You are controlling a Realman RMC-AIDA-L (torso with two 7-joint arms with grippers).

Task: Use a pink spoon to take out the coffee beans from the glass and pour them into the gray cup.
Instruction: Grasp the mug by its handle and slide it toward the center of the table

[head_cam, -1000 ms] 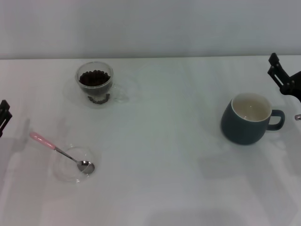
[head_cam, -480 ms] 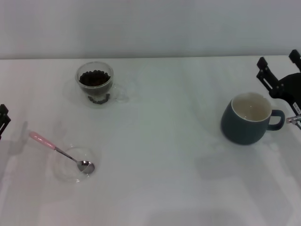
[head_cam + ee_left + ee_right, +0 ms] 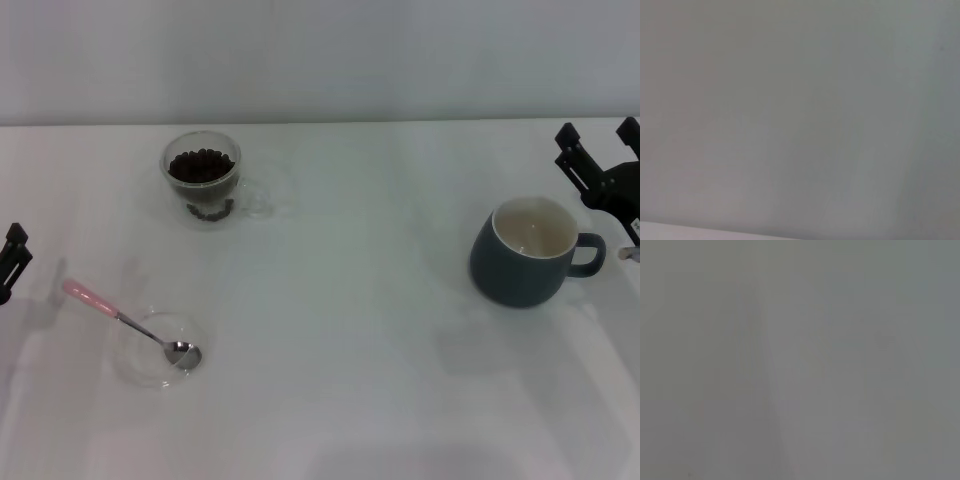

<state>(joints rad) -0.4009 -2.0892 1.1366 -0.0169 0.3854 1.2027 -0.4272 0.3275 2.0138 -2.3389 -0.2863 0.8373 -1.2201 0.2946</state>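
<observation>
**On a white table: spoon, glass of beans and cup, with both grippers at the edges**

On the white table (image 3: 340, 300), seen from the head camera, four things lie in three well-separated places. Toward the far left stands the glass (image 3: 203, 176), small, clear and upright, with a heap of dark beans (image 3: 201, 165) inside it. Nearer the robot and farther left sits a shallow clear dish (image 3: 157, 349). The spoon (image 3: 130, 323) lies across it: its metal bowl rests inside the dish, and its pink handle slants up and out over the dish's rim toward the left edge of the table. On the right side stands the cup (image 3: 530, 252), dark blue-gray outside and cream-white inside, upright, its loop handle pointing right. Nothing shows inside it.

The left gripper (image 3: 10, 262) shows only as a dark sliver at the left edge of the view, left of the spoon's handle and not touching it; I cannot tell whether its fingers are apart or together. The right gripper (image 3: 598, 158) is at the right edge, just behind and to the right of the cup, apart from it. Its two dark fingers stand spread with a clear gap between them, holding nothing.

Both wrist views show only a plain pale gray surface.
</observation>
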